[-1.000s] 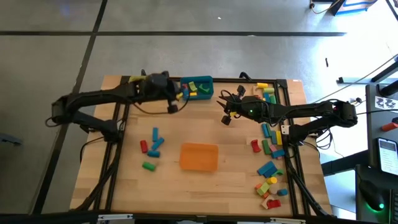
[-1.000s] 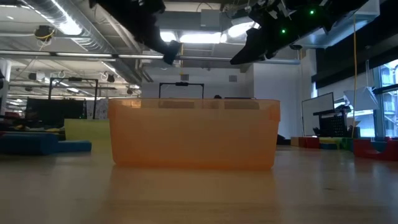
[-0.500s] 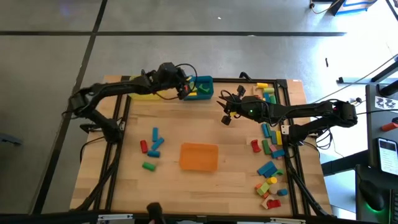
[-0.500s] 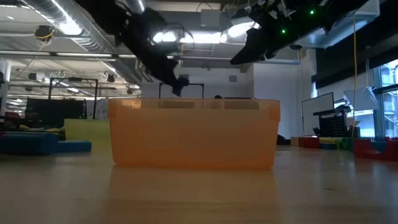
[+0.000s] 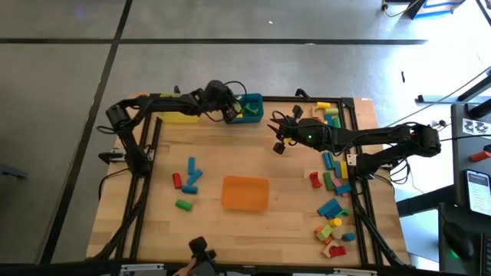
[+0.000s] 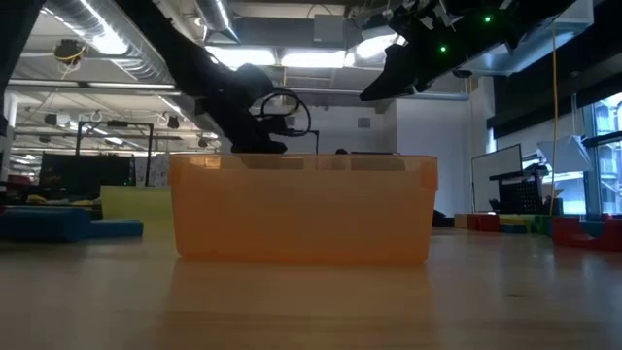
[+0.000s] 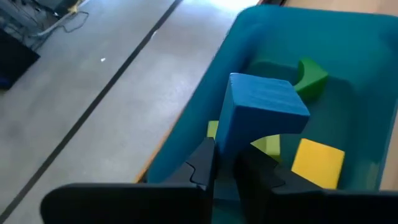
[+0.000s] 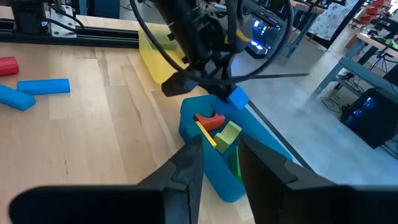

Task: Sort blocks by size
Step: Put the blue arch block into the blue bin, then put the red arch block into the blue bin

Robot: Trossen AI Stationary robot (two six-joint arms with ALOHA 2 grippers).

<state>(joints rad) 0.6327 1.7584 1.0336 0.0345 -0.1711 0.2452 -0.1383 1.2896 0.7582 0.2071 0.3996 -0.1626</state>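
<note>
The left gripper (image 8: 231,94) clamps a blue block (image 8: 238,98) over the teal bin (image 8: 214,169) — red, yellow, green blocks inside (yellow bin (image 8: 157,59) at 11 o'clock).

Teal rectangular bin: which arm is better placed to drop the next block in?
Left. Its end effector holds a blue wooden block directly over the teal rectangular bin. The right end effector hovers mid-table, apart from the bin, apparently empty.

orange bin (image 5: 245,192) mid-table (central obstacle), sides open
</note>
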